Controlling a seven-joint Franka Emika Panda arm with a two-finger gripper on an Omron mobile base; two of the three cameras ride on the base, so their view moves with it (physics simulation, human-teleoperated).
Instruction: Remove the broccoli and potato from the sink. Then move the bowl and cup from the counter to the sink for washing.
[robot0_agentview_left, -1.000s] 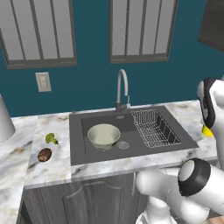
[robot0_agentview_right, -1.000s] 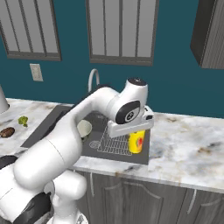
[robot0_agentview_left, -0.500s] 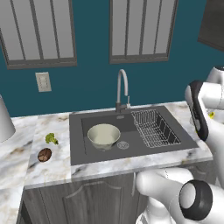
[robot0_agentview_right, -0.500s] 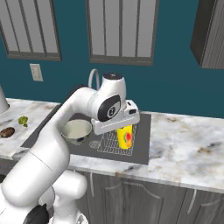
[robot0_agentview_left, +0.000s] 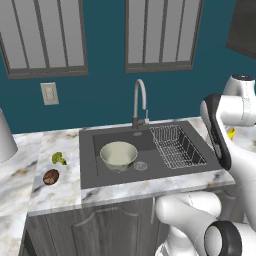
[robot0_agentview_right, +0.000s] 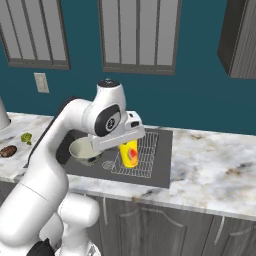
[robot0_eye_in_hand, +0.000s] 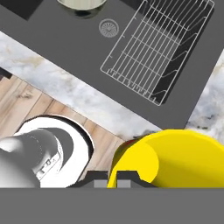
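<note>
I have hand (robot0_agentview_right: 128, 150) clamped on cup (robot0_agentview_right: 129, 152), hanging over counter's front edge (not sink). Release here risks cup falling outside sink (robot0_agentview_left: 150, 167).

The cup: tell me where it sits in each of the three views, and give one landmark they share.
Left base view: cup, a yellow sliver at the right edge, behind the arm.
Right base view: centre, held in the hand in front of the wire rack.
Hand view: cup large at the bottom right.
Shared landmark: the wire rack in the sink.
</note>
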